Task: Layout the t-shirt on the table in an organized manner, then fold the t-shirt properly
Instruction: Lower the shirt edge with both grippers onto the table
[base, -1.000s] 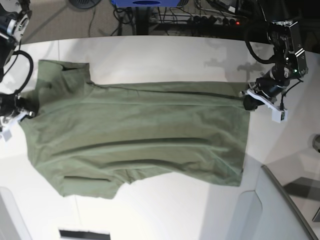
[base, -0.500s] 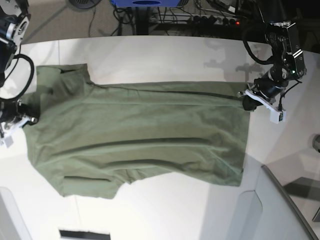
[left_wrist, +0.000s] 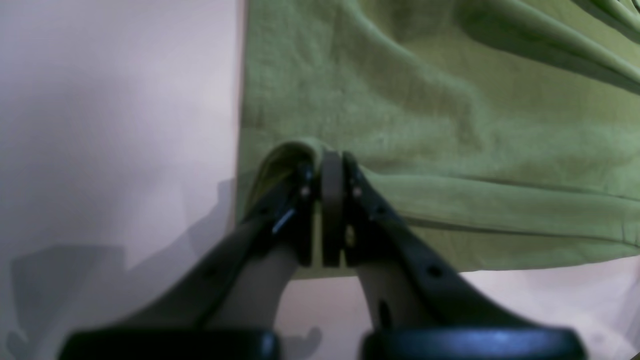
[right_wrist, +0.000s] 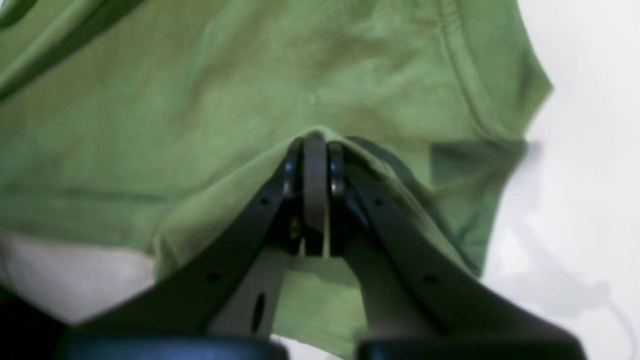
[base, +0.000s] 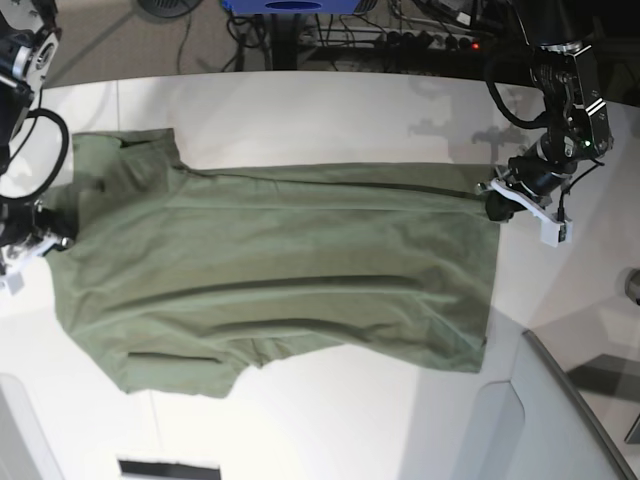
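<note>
While both arms grip at opposite ends, the scene reads so:
Left pincer (left_wrist: 332, 172): clenched on a fold at the hem corner of the t-shirt (base: 280, 270).
Right pincer (right_wrist: 315, 155): clenched on a pinch of cloth near the sleeve end.
T-shirt: spread lengthwise across the white counter (base: 330, 110), mildly wrinkled, one sleeve lying toward the far edge.
Edges: hem just beside the left pincer; bare counter beyond and in front of the cloth.
Side: grey angled panel (base: 560, 420) near the front corner.
</note>
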